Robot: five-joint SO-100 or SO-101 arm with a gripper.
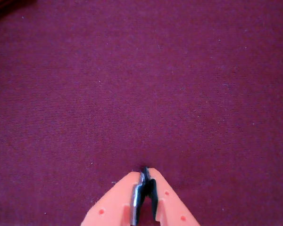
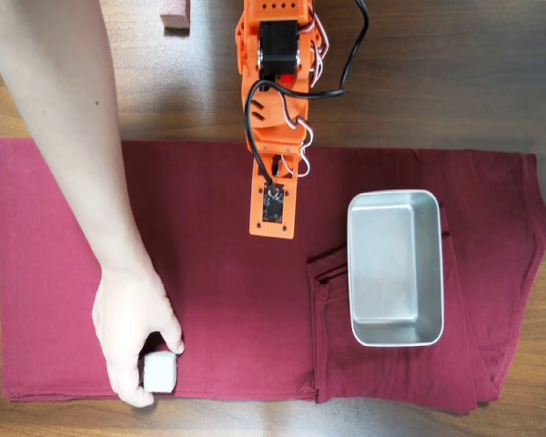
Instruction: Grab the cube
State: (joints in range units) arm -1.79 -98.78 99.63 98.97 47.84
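Observation:
The cube (image 2: 159,371) is small and pale grey. It sits near the front left edge of the maroon cloth (image 2: 218,300) in the overhead view, with a person's hand (image 2: 132,319) touching it. My orange arm (image 2: 273,173) reaches down from the top centre, well away from the cube, up and to its right. In the wrist view my gripper (image 1: 145,170) is shut and empty, its tips meeting over bare maroon cloth (image 1: 141,84). The cube is out of the wrist view.
A person's forearm (image 2: 64,118) crosses the left side of the cloth from the top left. A metal tray (image 2: 394,198) stands on the cloth at the right, beside a fold. A reddish-pink block (image 2: 174,14) lies on the wooden table at the top.

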